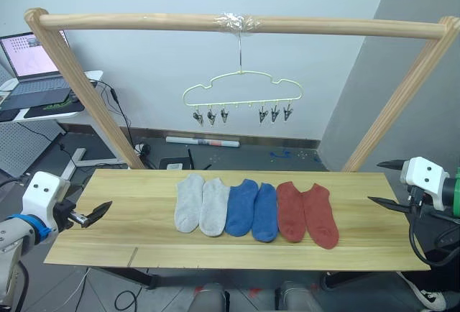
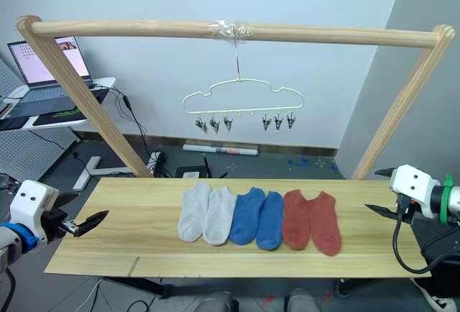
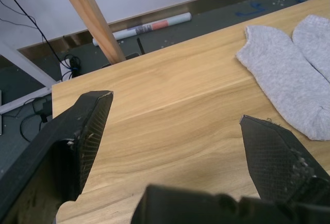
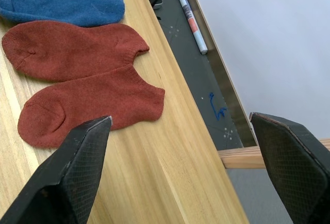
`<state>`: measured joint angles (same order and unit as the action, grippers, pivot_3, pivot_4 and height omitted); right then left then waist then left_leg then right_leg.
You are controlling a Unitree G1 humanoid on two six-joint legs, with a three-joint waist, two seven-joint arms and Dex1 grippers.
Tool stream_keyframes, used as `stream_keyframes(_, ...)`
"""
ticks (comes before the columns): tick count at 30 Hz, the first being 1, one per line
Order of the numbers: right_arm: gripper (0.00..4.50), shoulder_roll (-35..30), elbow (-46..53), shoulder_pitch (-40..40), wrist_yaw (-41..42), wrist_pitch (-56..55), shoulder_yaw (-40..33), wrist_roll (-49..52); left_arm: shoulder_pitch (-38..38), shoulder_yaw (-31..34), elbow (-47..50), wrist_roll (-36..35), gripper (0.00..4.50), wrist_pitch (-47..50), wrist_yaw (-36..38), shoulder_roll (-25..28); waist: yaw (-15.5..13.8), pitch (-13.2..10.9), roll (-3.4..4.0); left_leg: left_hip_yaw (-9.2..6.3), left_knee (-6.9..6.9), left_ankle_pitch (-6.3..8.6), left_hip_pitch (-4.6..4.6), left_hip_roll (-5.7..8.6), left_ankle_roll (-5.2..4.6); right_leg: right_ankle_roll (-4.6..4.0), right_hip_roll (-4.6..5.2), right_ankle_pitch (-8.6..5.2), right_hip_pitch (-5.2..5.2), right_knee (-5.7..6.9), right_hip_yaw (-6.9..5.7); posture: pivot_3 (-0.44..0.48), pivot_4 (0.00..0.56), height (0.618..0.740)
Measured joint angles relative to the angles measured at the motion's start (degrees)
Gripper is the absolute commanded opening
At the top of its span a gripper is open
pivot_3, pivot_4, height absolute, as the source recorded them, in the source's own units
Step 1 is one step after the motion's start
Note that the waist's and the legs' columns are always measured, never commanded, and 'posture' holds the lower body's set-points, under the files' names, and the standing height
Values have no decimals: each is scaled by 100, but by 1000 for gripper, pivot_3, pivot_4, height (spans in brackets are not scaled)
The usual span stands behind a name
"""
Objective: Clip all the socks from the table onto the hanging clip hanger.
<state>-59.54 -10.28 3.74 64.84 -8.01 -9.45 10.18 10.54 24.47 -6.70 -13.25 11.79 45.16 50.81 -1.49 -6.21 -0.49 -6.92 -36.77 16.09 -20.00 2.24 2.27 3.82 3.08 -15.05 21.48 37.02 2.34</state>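
Six short knit socks [image 1: 255, 210], grey, blue and brick red pairs, lie in a row mid-counter on the light wood plank counter [image 1: 129, 211]. The left gripper [image 1: 98, 211] and right gripper [image 1: 384, 182] hover at opposite ends, jaws wide open and empty. The pale yellow-green wire clip hanger [image 1: 241, 90] hangs above.

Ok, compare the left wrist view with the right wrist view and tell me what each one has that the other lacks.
The left wrist view has the two grey socks, a slanted wooden pole and the open left end effector. The right wrist view has the two red socks, two blue socks beyond them, and the open right end effector. Both share the table and the white tube on the floor.
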Motion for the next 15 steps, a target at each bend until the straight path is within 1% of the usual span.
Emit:
stream_keyframes(3,4500,-3,64,-42,-5,63,-13,2,13,0,-11,7,4474,-17,60,1,0,0,0,0,0,0,0,0,0,-3,0,2,0,0,0,99,48,740)
stream_keyframes(8,4500,-3,315,-94,-48,267,-69,10,10,0,-182,82,4474,-312,77,1,0,0,0,1,-1,0,1,0,0,-1,0,1,-1,0,1,99,50,740)
stream_keyframes(15,4500,21,394,-84,-180,367,-74,10,-24,31,-227,-25,4474,-461,175,1,0,0,0,1,-2,0,1,0,0,-1,0,1,-1,1,0,96,52,740)
